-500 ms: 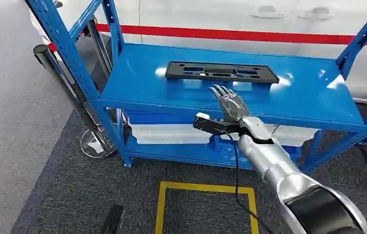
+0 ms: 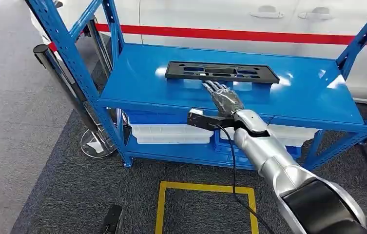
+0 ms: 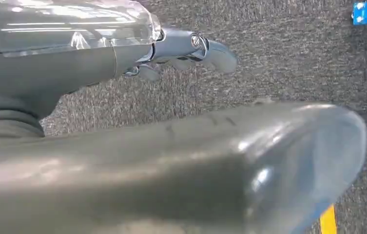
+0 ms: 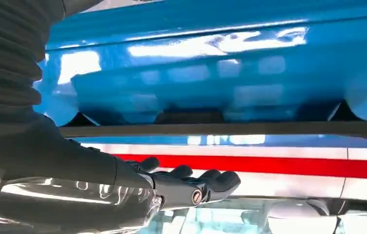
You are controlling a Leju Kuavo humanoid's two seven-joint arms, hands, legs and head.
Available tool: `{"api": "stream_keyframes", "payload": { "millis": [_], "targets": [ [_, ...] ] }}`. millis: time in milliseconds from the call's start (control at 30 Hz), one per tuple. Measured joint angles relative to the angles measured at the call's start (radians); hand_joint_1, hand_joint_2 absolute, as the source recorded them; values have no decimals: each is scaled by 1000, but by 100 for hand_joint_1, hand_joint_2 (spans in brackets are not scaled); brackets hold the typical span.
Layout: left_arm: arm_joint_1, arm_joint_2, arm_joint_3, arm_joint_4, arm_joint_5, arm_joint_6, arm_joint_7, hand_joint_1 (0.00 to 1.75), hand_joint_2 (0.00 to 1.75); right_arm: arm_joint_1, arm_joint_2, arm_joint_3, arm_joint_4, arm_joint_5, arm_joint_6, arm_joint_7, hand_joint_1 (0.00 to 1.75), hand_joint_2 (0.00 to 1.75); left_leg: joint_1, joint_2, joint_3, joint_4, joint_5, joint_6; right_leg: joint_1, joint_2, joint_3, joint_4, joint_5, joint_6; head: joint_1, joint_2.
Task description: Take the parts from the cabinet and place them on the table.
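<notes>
- The black part (image 2: 222, 71) is lying flat on the top shelf (image 2: 137, 83) of the blue cabinet (image 2: 69, 53), toward the far middle, long side running left to right. It isn't lifted at all.
- The right hand (image 2: 225, 97) is reaching out over the near half of that shelf with its fingers stretched forward and apart, gripping nothing. The fingertips are sitting just short of the part's near edge, and I can't tell if they're touching it.
- In the right wrist view the part (image 4: 215, 128) is showing as a thin dark edge with small tabs, and the right hand (image 4: 191, 187) is lined up flat with it. That's the worry: a flat hand going at a low, thin plate probably ends up shoving it toward the far edge rather than getting under it.
- The shelf looks glossy, so I'm guessing the part slides easily. A push off-centre could also be spinning it instead of moving it straight.
- The part is long and the hand is aiming roughly at its middle. If the grip lands off to one side, it's likely tipping and slipping out on the lift.
- The black cable (image 2: 233, 161) hanging off the wrist could be snagging on the shelf's front lip when the arm pulls back.
- The left hand (image 3: 191, 48) is hanging down over the grey carpet (image 3: 279, 53), fingers open and nearly straight, holding nothing, so no help from that side if the part tips.
</notes>
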Motion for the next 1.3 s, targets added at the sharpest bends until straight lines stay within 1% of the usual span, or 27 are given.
{"api": "stream_keyframes", "payload": {
  "millis": [300, 367, 400, 433, 467, 533, 567, 600, 633, 667, 700, 733, 767, 800, 833, 867, 900, 933, 967, 1000, 1033, 1100, 1133, 1167, 1200, 1267, 1300],
  "targets": [
    [4, 1, 2, 0, 4, -19, -7, 0, 0, 7, 10, 9, 20, -3, -7, -9, 0, 175, -7, -1, -5, 9, -5, 8, -7, 0, -1, -6, 3, 7, 0, 0],
    [4, 2, 2, 0, 2, -19, -6, 0, 0, 8, 9, 12, 21, -3, -11, -9, 0, 175, -3, -1, -10, -5, -17, 25, -5, 0, -1, 13, 13, 22, 0, 0],
    [4, 2, 2, 0, -2, -19, -5, 0, 0, 7, 9, 13, 21, -3, -14, -9, 0, 175, -3, -1, 10, -12, -17, 35, -8, 0, -1, 22, 13, 25, 0, 0],
    [5, 2, 2, 0, -2, -19, -5, 0, 0, 7, 9, 13, 21, -3, -18, -9, 0, 175, -1, -1, 22, -18, -16, 39, -8, -4, -12, 41, 2, 23, 1, 0],
    [5, 2, 2, 0, -3, -20, -4, 0, 0, 4, 9, 14, 21, -3, -20, -9, 0, 175, -1, 0, 31, -19, -18, 41, -7, -5, -45, 96, -20, 16, 0, 0],
    [5, 2, 2, 0, -5, -21, -1, 0, 0, 8, 9, 16, 23, -4, -21, -9, 0, 175, -2, 0, 42, -19, -27, 44, -2, -5, -153, 252, -68, 16, 0, 0],
    [7, 2, 2, 0, -5, -22, 0, 0, 0, 13, 9, 17, 25, -4, -21, -9, 0, 175, -3, 0, 50, -19, -35, 42, -1, -6, -207, 316, -77, 15, 0, 0],
    [9, 2, 2, 0, -5, -23, 0, 0, 0, 17, 9, 17, 26, -4, -21, -9, 0, 175, -3, -1, 59, -19, -43, 40, 0, -6, -236, 338, -70, 15, 0, 0],
    [13, 2, 2, 0, -5, -23, 1, 0, 0, 20, 9, 17, 27, -4, -21, -9, 0, 175, -3, -4, 76, -19, -56, 37, 2, -6, -250, 311, -43, 12, 0, 0],
    [16, 2, 2, 0, -6, -23, 1, 0, 0, 19, 9, 17, 27, -4, -22, -8, 0, 175, -4, -6, 97, -19, -71, 34, 4, -6, -239, 245, -7, 8, 0, 0],
    [18, 2, 2, 0, -6, -23, 1, 0, 0, 18, 8, 17, 27, -4, -21, -5, 0, 175, -5, -6, 121, -19, -89, 31, 7, -7, -218, 151, 49, -2, 0, 0],
    [19, 2, 2, 0, -7, -23, 1, 0, 0, 18, 6, 17, 27, -5, -21, -3, 0, 175, -5, -6, 134, -20, -102, 29, 12, -7, -208, 92, 101, -9, 1, 0],
    [23, -3, 2, 5, -10, -24, 1, 0, 0, 20, 0, 19, 34, -7, -20, -2, 0, 175, -5, -4, 155, -14, -124, 22, 23, -10, -213, 36, 183, -18, 0, 0],
    [18, -2, 2, 5, -10, -24, 1, 0, 0, 19, 1, 21, 35, -8, -18, 0, 0, 175, -5, -5, 148, -25, -131, 13, 25, -10, -202, 34, 158, -18, 1, 0],
    [19, -3, 2, 5, -10, -24, 3, 0, 0, 19, 7, 23, 32, -9, -18, 1, 0, 175, -1, -2, 160, -36, -134, 5, 28, -8, -201, 37, 159, -24, 0, 0],
    [16, -4, 2, 5, -9, -26, 3, 0, 0, 10, 5, 23, 31, -11, -18, 5, 0, 175, -1, -1, 170, -35, -122, -2, 31, -8, -194, 36, 147, -35, 0, 0],
    [13, -5, 2, 5, -11, -29, 3, 0, 0, -2, 5, 23, 30, -14, -19, 7, 0, 175, -6, -2, 163, -9, -101, -10, 24, -8, -177, 24, 141, -43, 0, 0],
    [10, -4, 2, 5, -13, -28, 3, 0, 0, -6, 5, 23, 31, -17, -19, 8, 0, 175, -2, 0, 118, 65, -67, -12, 19, -5, -155, 8, 134, -44, 0, 0],
    [8, -4, 2, 5, -14, -29, 3, 0, 0, -6, 5, 24, 31, -21, -19, 8, 0, 175, 0, 0, 73, 147, -40, -20, 14, -6, -134, -6, 125, -48, 0, 0],
    [9, -4, 2, 5, -14, -29, 3, 0, 0, -1, 4, 25, 33, -21, -18, 7, 0, 175, 6, 0, 19, 224, -55, -31, 10, -6, -110, -19, 114, -48, 0, 0],
    [10, -4, 2, 6, -16, -28, 5, 0, 0, 8, 4, 25, 36, -21, -18, 6, 0, 175, 13, 0, -22, 265, -103, -42, 7, -6, -86, -28, 102, -47, 0, 0],
    [13, -4, 2, 8, -16, -26, 12, 0, 0, 17, 4, 26, 42, -21, -18, 6, 0, 175, 22, 1, -81, 276, -206, -56, -1, -4, -50, -34, 78, -42, 0, 0],
    [13, -2, 2, 8, -16, -26, 14, 0, 0, 17, 4, 26, 43, -22, -18, 6, 0, 175, 25, 1, -100, 250, -214, -60, -6, -1, -36, -34, 66, -38, 0, 0],
    [13, -1, 2, 8, -16, -26, 17, 0, 0, 17, 5, 27, 43, -23, -18, 6, 0, 175, 29, 1, -105, 194, -175, -62, -11, 1, -21, -34, 54, -33, 0, 0],
    [13, 1, 2, 8, -16, -26, 18, 0, 0, 17, 6, 28, 43, -24, -18, 6, 0, 175, 32, 2, -101, 114, -91, -63, -15, 3, -7, -34, 41, -27, 0, 0],
    [19, 1, 2, 10, -16, -26, 21, 0, 0, 19, 9, 29, 45, -28, -18, 7, 0, 175, 37, 5, -102, -24, 106, -60, -15, 5, 4, -32, 24, -16, 0, 0],
    [15, 2, 2, 14, -17, -26, 23, 0, 0, 24, 13, 32, 47, -31, -16, 7, 0, 175, 32, 6, -114, -28, 113, -48, -13, 8, 4, -28, 16, -6, 0, 0]
  ]
}}
